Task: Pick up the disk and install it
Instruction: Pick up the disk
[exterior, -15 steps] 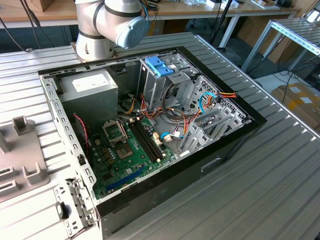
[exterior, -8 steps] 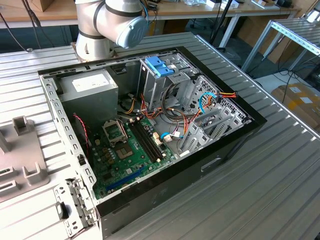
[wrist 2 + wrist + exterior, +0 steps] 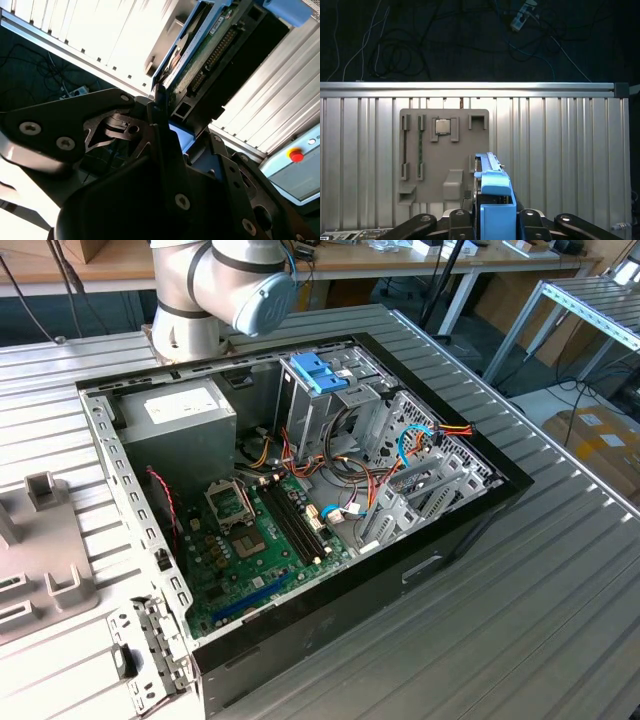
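Note:
In both wrist views my gripper is shut on the disk, which I see edge-on with its blue plastic rail toward the first wrist camera. In the second wrist view the disk shows its green circuit board and connector side beyond the black fingers. It hangs in the air above the ribbed aluminium table, beside a grey fixture plate. In the exterior view the arm's shoulder stands behind the open computer case.
Inside the case are a grey power-supply box, a green motherboard, loose cables and a metal drive cage with a light-blue bracket. The fixture plate lies at the exterior view's left. A red stop button sits off the table.

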Tool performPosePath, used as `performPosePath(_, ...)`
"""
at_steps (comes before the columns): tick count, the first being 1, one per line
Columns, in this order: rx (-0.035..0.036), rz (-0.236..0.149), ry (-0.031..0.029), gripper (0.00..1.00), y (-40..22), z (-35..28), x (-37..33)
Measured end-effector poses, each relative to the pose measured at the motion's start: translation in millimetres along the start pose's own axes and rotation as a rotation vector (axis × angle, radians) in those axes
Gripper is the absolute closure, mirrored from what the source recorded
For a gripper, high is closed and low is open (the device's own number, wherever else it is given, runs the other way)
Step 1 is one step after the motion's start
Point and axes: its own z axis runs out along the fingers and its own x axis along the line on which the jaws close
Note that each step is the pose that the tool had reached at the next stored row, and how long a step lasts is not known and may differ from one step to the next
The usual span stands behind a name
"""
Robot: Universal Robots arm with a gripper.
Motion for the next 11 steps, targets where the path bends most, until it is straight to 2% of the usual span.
performPosePath(11,0.0000,0.000,0.0000,0.63,-9.2,-0.4,-0.1)
